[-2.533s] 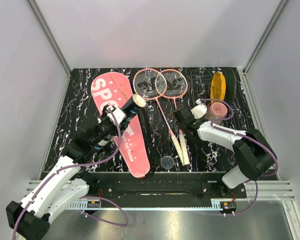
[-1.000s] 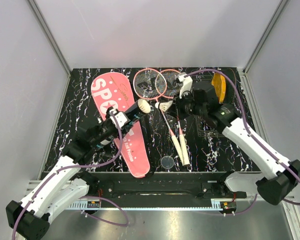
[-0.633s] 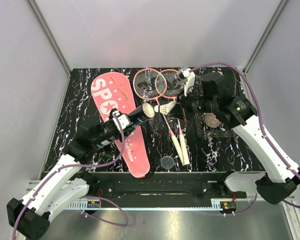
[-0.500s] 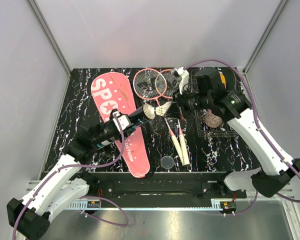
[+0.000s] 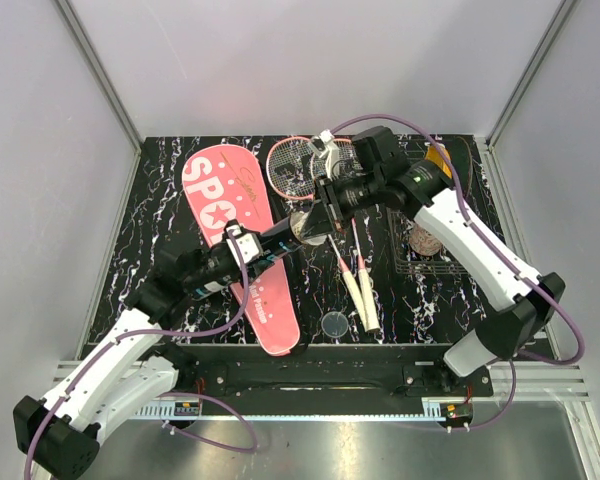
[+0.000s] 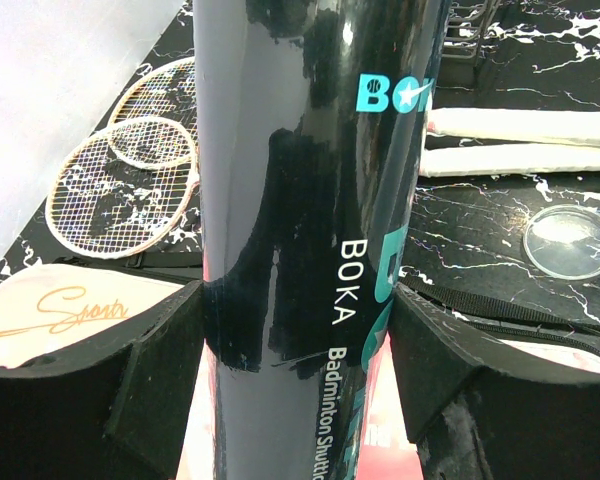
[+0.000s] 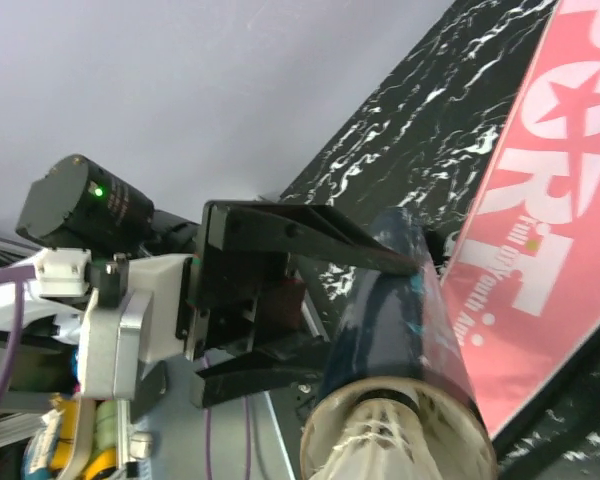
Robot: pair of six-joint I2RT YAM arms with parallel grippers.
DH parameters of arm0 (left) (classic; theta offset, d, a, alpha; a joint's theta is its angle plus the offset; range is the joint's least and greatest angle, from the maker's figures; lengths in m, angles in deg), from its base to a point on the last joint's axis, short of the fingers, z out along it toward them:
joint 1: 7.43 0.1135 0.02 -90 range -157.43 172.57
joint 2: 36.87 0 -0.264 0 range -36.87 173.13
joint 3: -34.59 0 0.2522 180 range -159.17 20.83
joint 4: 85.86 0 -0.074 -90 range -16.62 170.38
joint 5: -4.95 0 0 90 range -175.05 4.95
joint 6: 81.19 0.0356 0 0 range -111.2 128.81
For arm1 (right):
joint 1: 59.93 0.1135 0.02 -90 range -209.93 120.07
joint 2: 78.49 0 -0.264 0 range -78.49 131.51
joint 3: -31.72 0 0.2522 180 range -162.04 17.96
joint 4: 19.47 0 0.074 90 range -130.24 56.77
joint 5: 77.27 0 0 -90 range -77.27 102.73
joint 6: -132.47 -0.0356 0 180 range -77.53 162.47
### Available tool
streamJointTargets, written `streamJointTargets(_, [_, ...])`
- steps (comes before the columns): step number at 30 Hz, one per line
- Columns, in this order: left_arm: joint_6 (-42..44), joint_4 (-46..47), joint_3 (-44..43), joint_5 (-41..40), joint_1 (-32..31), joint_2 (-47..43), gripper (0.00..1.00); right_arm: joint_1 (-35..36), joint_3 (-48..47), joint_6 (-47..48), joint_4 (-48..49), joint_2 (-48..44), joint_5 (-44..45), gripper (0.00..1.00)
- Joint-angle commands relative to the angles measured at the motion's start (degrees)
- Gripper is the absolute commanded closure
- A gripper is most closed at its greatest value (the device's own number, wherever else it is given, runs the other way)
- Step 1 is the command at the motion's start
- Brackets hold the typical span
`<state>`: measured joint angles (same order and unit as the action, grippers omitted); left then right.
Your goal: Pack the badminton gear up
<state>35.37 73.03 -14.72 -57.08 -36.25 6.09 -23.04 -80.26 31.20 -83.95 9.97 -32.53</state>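
Note:
My left gripper (image 5: 246, 254) is shut on the black tube (image 5: 270, 243), which it holds slanted above the pink SPORT cover (image 5: 218, 186). Both fingers (image 6: 161, 352) press the tube's (image 6: 300, 200) sides. A white shuttlecock (image 7: 404, 442) sits in the tube's (image 7: 405, 300) open mouth. My right gripper (image 5: 326, 213) is right at that mouth; its own fingers do not show in the right wrist view. Two pink rackets (image 5: 310, 167) lie crossed on the table, white handles (image 5: 361, 286) toward me.
A clear round lid (image 5: 334, 323) lies near the front edge beside the racket handles. A small pinkish cup (image 5: 424, 241) and a yellow disc (image 5: 443, 160) sit at the right, partly behind the right arm. Walls close in the table on three sides.
The right arm has swung left from the cup, carrying a shuttlecock to the tube's mouth, where it now sits. The left arm has tipped the tube a little to the right.

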Motion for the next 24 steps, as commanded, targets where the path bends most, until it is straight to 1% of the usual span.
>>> streamJointTargets(1, [0.2,3.9,-1.7,1.3,-0.8,-0.2,1.00,1.2,-0.8,-7.4,9.4,2.1,-7.6,0.74])
streamJointTargets(2, [-0.4,4.5,-1.7,0.7,-0.7,-0.2,1.00,1.2,-0.2,-7.7,10.3,1.3,-7.1,0.60])
streamJointTargets(3, [-0.6,4.9,-1.6,-0.4,-0.8,-0.4,1.00,1.0,0.3,-7.7,10.2,0.6,-6.3,0.52])
streamJointTargets(4, [-1.0,5.2,-1.6,-1.2,-0.9,-0.8,1.00,0.1,0.4,-7.6,10.2,-0.2,-5.6,0.46])
streamJointTargets(5, [-1.3,5.6,-1.6,-1.9,-0.9,-0.9,1.00,-0.2,0.6,-7.9,10.6,-2.3,-3.6,0.34])
streamJointTargets(7, [-1.6,6.1,-1.4,-4.4,-0.9,-1.5,1.00,-1.0,0.9,-8.7,11.2,-5.7,-0.9,0.27])
streamJointTargets(8, [-1.8,6.6,-1.2,-5.1,-0.8,-1.7,1.00,-1.2,1.3,-8.6,11.3,-7.0,3.9,0.22])
streamJointTargets(10, [-1.8,6.9,-1.0,-7.0,-0.8,-2.3,1.00,-1.4,2.7,-9.0,11.3,-10.1,8.1,0.20])
streamJointTargets(12, [-2.0,7.2,-0.9,-8.5,-0.9,-2.7,1.00,-1.4,4.9,-9.6,11.7,-11.7,12.4,0.21])
streamJointTargets(13, [-1.9,7.2,-0.8,-8.9,-0.8,-3.0,1.00,-1.3,6.0,-10.6,12.2,-13.1,13.5,0.23])
streamJointTargets(14, [-2.0,7.2,-0.8,-9.2,-0.8,-3.1,1.00,-1.4,6.9,-11.2,13.1,-13.6,16.6,0.26])
streamJointTargets(15, [-2.0,7.2,-0.8,-9.6,-0.8,-3.1,1.00,-1.4,8.1,-11.8,12.9,-13.8,19.3,0.56])
streamJointTargets(17, [-2.0,7.2,-0.9,-9.8,-0.9,-3.2,1.00,-1.4,8.4,-14.5,13.5,-13.1,22.4,0.86])
streamJointTargets(18, [-2.1,7.1,-1.0,-9.8,-0.9,-3.2,1.00,-0.7,8.0,-15.3,14.1,-12.5,22.3,0.95])
streamJointTargets(19, [-2.2,7.1,-1.0,-9.9,-0.8,-3.1,1.00,0.0,7.8,-16.3,14.7,-11.0,22.2,1.00])
streamJointTargets(24, [-2.7,7.2,-1.1,-9.8,-0.8,-3.1,1.00,2.5,6.5,-17.6,17.2,-6.5,25.6,1.00])
